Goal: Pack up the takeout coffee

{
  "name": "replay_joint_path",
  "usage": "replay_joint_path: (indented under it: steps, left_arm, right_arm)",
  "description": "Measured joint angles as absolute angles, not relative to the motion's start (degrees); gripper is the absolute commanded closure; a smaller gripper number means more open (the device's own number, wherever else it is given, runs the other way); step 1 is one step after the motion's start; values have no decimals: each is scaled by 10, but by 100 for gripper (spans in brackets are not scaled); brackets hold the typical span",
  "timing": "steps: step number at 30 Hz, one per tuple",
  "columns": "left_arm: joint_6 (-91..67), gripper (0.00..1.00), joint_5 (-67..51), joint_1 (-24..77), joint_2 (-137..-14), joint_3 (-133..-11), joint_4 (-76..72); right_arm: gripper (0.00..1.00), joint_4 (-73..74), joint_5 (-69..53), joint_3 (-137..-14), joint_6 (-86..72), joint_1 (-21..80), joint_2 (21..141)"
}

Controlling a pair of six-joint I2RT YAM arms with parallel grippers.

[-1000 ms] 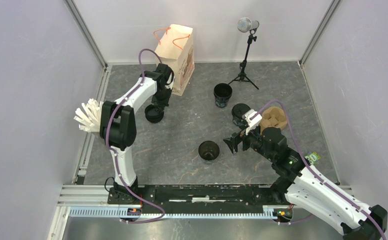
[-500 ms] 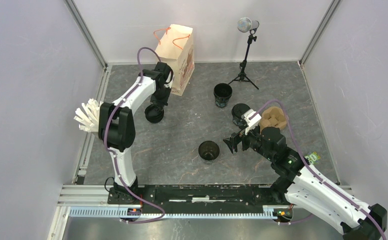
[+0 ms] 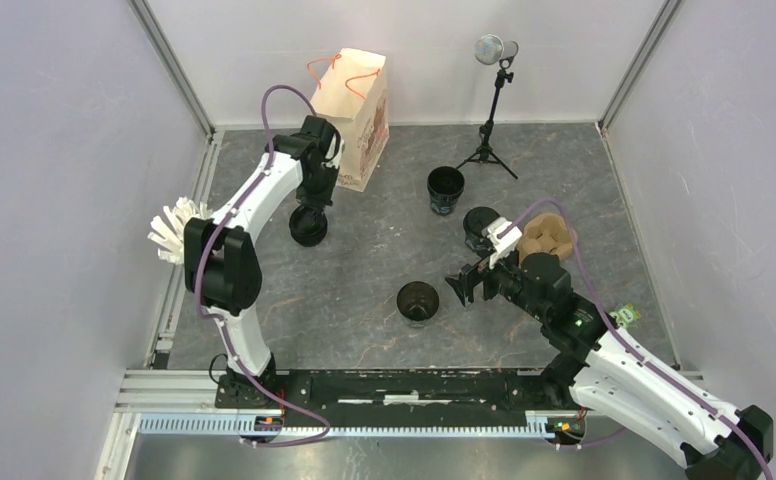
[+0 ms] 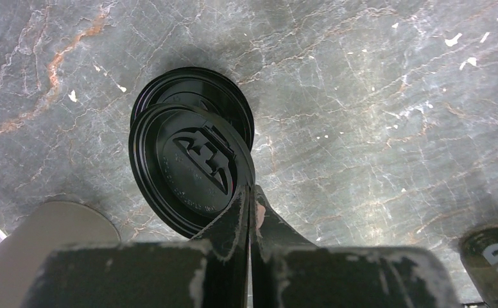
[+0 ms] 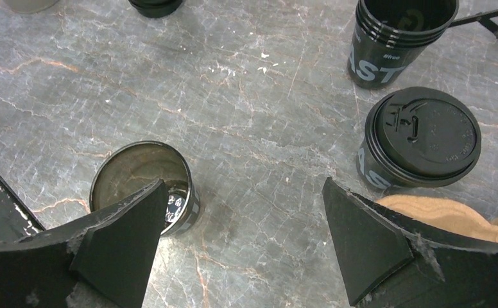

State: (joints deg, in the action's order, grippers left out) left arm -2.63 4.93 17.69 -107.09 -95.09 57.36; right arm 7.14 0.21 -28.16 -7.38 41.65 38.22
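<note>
Progress is looking early: only one cup point(image 3: 481, 228), at 2 o'clock beside the carrier point(image 3: 549, 235), is wearing a cover. You're pinching a lid point(image 4: 192, 170) by its rim, left gripper point(image 4: 246, 190) clamped tight on it, hovering over the lid stack point(image 4: 195, 83) at 10 o'clock. Your right gripper point(image 5: 242, 183) is gaping wide, holding nothing, facing the uncovered cup point(image 5: 145, 186) at 6 o'clock. No cup is showing in the carrier, and the bag point(image 3: 354, 115) at 11 o'clock is hiding its inside. Writing: the stacked cups point(image 5: 397, 38) are showing "AST"; the bag's print is coming through too small.
</note>
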Motion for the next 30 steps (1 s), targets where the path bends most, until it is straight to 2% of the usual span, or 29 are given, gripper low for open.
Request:
replay_joint_path:
  steps: [11, 18, 30]
  left_arm:
    - [-30, 98, -32, 177, -985, -948, 574]
    - [-58, 98, -160, 178, -916, -900, 549]
    - [-199, 98, -347, 244, -731, -756, 389]
  right_arm:
    - [2, -29, -6, -267, -6, 416, 360]
    - [2, -260, -90, -160, 100, 416, 307]
    - [2, -536, -136, -121, 228, 472, 459]
